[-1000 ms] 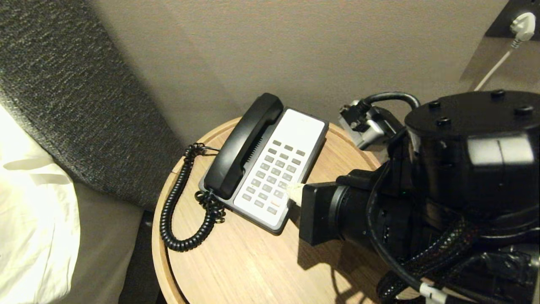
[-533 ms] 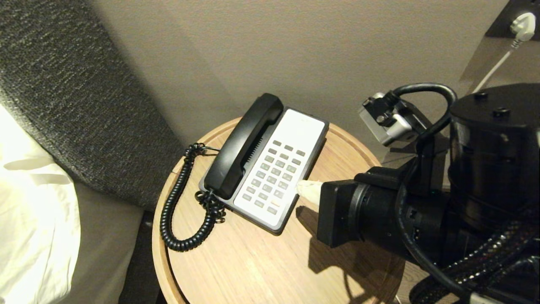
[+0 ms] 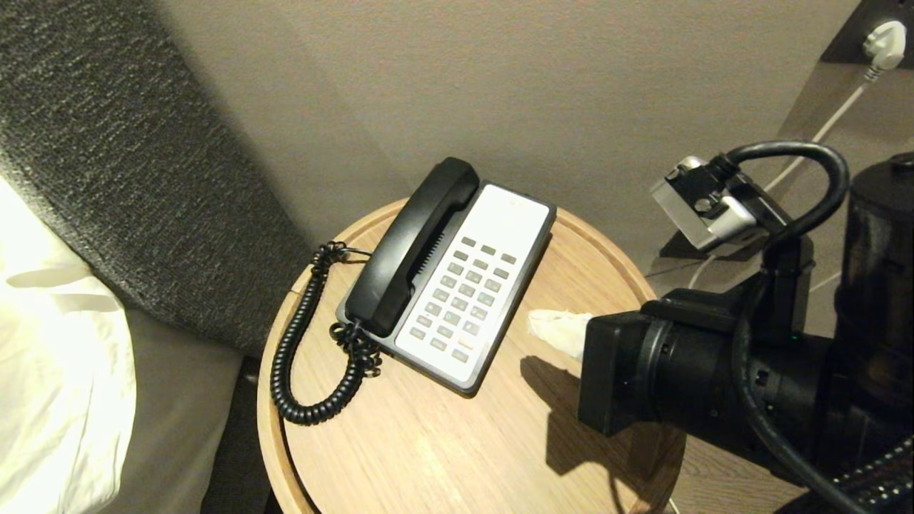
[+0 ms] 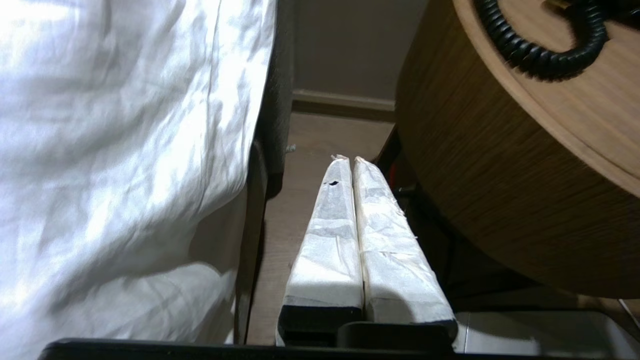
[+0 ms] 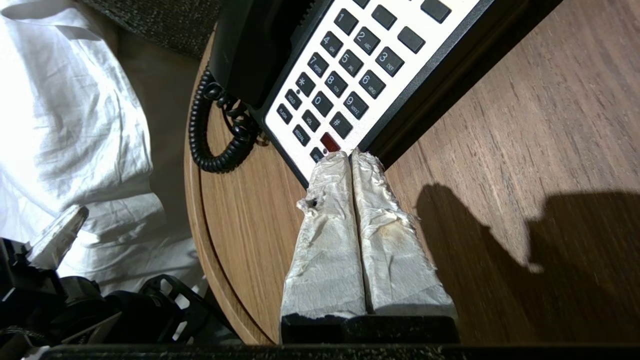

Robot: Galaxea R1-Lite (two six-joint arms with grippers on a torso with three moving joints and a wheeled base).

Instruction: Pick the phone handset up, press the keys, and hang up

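The black phone handset [image 3: 413,246] lies in its cradle along the left side of the black-and-white phone base [image 3: 500,221], and shows again as the handset [image 5: 250,45] in the right wrist view. Its coiled cord [image 3: 300,357] loops over the round wooden table [image 3: 428,450]. The grey keys [image 3: 464,293] face up; they appear as the keys [image 5: 350,65] in the right wrist view. My right gripper [image 3: 534,323] hovers just right of the base, shut and empty, its taped tips [image 5: 350,156] near the base's corner. My left gripper [image 4: 349,160] is shut and empty, low between bed and table.
A white bedsheet [image 3: 50,357] and a grey upholstered headboard [image 3: 107,164] lie to the left. The wall [image 3: 500,86] stands behind the table. A white plug [image 3: 884,39] with its cable sits at the upper right. The table's side [image 4: 500,175] is close to my left gripper.
My right gripper has drawn back to the right, off the keypad, and now hangs beside the base. The handset stays in its cradle.
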